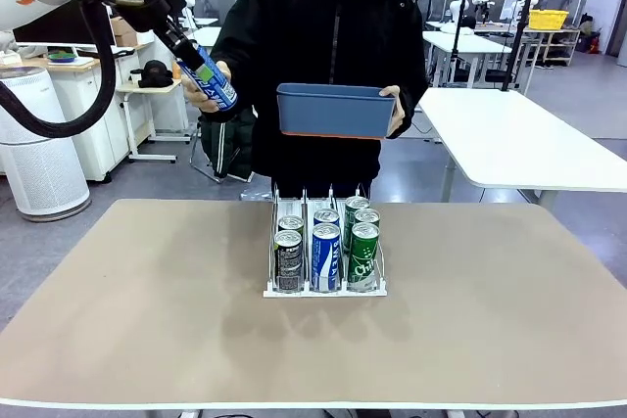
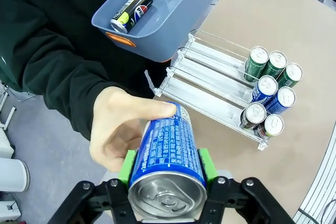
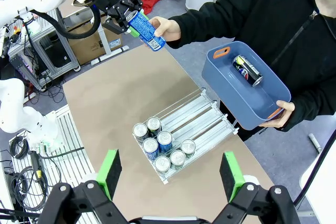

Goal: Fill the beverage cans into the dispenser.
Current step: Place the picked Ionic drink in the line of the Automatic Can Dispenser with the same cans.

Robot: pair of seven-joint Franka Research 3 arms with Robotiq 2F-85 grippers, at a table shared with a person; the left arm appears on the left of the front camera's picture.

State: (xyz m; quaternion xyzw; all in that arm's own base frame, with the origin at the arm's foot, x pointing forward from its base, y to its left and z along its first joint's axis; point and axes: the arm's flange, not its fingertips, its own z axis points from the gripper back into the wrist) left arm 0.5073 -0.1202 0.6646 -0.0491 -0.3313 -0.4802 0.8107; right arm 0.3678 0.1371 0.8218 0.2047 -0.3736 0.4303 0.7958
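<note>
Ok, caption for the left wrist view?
Left jaws closed on a slim blue drink can the person's hand also touches.

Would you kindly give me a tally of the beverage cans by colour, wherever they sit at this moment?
Green cans: 3, all in the dispenser.
Blue cans: 3, two in the dispenser, one in the left pincer.
Black cans: 3, two in the dispenser, one in the blue bin.
Total: 9 cans.

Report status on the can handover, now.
Left hand shut on blue can, person's hand also gripping it. Right hand open away from dispenser, seven cans loaded. One can in blue bin. Lanes' rear ends free.
</note>
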